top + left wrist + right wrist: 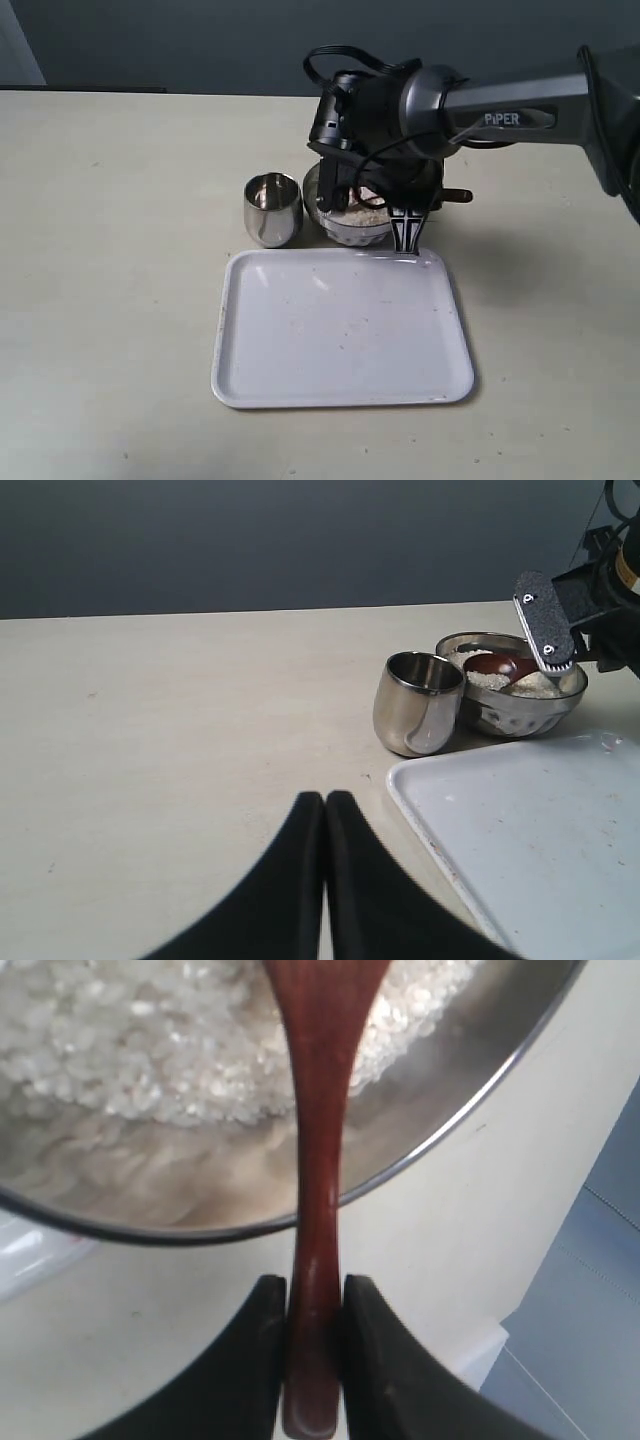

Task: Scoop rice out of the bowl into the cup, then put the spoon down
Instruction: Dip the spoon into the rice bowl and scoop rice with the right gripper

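The steel bowl (345,228) stands behind the tray, holding white rice (150,1050). Just to its left stands the smaller steel cup (273,208), with no rice to be seen in it in the exterior view. My right gripper (315,1300) is shut on the slim handle of the dark wooden spoon (320,1160), just outside the bowl's rim (470,1120). The spoon's oval end (498,666) lies on the rice in the bowl (510,705). My left gripper (325,802) is shut on nothing, high over the table well to the left of the cup (418,702). It does not show in the exterior view.
A white rectangular tray (340,335) lies in front of the bowl and cup, its back edge almost touching them. The right arm (500,105) reaches in from the right and hides the bowl's back. A dark wall closes off the far table edge.
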`<action>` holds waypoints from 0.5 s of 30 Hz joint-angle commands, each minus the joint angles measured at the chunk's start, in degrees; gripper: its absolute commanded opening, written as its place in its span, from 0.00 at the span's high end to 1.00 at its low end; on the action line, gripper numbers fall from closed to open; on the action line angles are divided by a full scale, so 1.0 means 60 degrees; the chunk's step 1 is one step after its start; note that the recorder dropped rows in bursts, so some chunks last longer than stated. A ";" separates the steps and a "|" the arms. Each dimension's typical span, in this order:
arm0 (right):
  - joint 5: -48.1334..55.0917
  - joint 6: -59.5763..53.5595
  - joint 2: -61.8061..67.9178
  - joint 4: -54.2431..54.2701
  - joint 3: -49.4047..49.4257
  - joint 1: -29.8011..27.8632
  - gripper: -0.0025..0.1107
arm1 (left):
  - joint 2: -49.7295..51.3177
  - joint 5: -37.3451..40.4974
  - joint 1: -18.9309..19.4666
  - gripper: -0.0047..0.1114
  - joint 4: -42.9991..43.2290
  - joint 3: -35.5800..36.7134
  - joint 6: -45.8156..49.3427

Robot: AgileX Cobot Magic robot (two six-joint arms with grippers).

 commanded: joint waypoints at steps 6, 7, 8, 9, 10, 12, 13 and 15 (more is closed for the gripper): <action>0.0516 0.0046 -0.0136 0.0357 -0.0053 -0.0010 0.99 | -0.0050 -0.0133 -0.0061 0.96 0.0004 -0.0038 -0.0062; 0.0516 0.0079 -0.0136 0.0427 -0.0053 -0.0010 0.99 | -0.0050 -0.0133 -0.0061 0.96 0.0004 -0.0038 -0.0062; 0.0516 0.0182 -0.0136 0.0499 -0.0053 -0.0010 0.99 | -0.0050 -0.0133 -0.0061 0.96 0.0004 -0.0038 -0.0062; 0.0516 0.0222 -0.0136 0.0518 -0.0053 -0.0010 0.99 | -0.0050 -0.0133 -0.0061 0.96 0.0004 -0.0038 -0.0062; 0.0516 0.0222 -0.0154 0.0596 -0.0053 -0.0010 0.99 | -0.0050 -0.0133 -0.0061 0.96 0.0004 -0.0038 -0.0062; 0.0516 0.0261 -0.0154 0.0716 -0.0053 -0.0010 0.99 | -0.0050 -0.0133 -0.0061 0.96 0.0004 -0.0038 -0.0062; 0.0535 0.0261 -0.0166 0.0770 -0.0053 -0.0010 0.99 | -0.0050 -0.0133 -0.0061 0.96 0.0004 -0.0038 -0.0062; 0.0535 0.0261 -0.0166 0.0816 -0.0053 -0.0010 0.99 | -0.0050 -0.0133 -0.0061 0.96 0.0004 -0.0038 -0.0062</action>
